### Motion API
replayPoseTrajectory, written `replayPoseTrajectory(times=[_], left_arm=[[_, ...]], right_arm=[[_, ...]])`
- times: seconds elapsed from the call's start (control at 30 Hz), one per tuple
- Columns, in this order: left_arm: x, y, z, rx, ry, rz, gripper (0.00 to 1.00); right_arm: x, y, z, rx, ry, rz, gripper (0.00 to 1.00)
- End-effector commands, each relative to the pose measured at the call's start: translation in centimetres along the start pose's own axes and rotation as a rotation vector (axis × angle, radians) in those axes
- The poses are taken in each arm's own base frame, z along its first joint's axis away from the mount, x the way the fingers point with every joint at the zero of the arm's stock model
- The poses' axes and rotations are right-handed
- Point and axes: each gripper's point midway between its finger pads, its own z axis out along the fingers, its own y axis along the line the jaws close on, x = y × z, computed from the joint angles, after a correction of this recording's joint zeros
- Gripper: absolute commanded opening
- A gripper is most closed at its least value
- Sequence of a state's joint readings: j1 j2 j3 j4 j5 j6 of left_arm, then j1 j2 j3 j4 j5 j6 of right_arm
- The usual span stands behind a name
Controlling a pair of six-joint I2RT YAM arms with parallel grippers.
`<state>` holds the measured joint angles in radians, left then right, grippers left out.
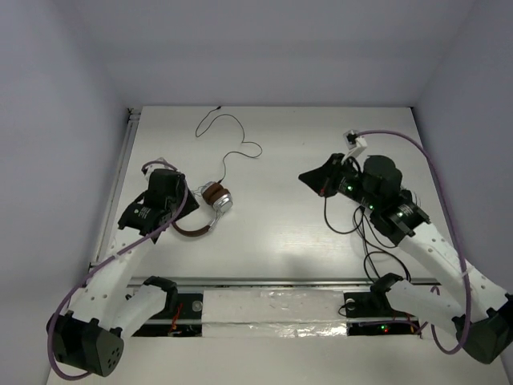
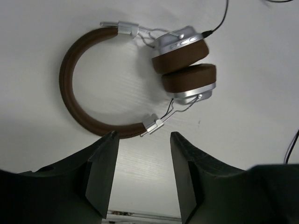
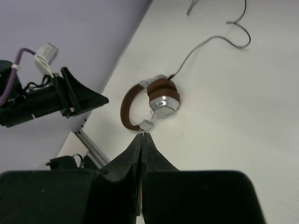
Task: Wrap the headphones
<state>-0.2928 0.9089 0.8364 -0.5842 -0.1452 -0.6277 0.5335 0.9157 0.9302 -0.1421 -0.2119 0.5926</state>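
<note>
Your left claw [image 2: 142,140] hangs released, empty — the headphones [image 2: 182,58] lie flat just ahead of its tips, headband [image 2: 67,81] nearest, handy to pinch. Your right claw [image 3: 141,137] sits clenched, empty — well apart.

text: none legible | labels: none | brands: none

White perforated links on left arm [image 1: 108,277] and right arm [image 1: 449,261], black rounded joint housings [image 1: 84,345] at far end from hand. Purple cable [image 1: 437,168] loops alongside each arm; white connector [image 1: 355,143] just behind right hand [image 3: 141,138]. Green lights [image 1: 350,188] on black wrist block behind it. Both left hand [image 2: 142,140] and right hand matte black; fingers [image 2: 103,172] wedge-shaped, flat inner faces, blunt tips.
</note>
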Motion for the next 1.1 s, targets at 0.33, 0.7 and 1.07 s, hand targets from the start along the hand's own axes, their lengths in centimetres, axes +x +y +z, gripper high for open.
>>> replayPoseTrajectory(times=[0.33, 0.7, 1.07], left_arm=[[3.8, 8.1, 4.1, -0.341, 0.188, -0.178, 0.67], [5.2, 10.8, 8.6, -0.458, 0.303, -0.121, 0.53], [8.1, 10.3, 10.5, -0.402, 0.422, -0.061, 0.41]], right_arm=[[3.0, -0.4, 2.7, -0.029, 0.05, -0.091, 0.24], [5.8, -2.2, 4.1, -0.018, 0.118, -0.093, 0.28], [6.1, -2.6, 5.5, -0.011, 0.126, -0.083, 0.28]])
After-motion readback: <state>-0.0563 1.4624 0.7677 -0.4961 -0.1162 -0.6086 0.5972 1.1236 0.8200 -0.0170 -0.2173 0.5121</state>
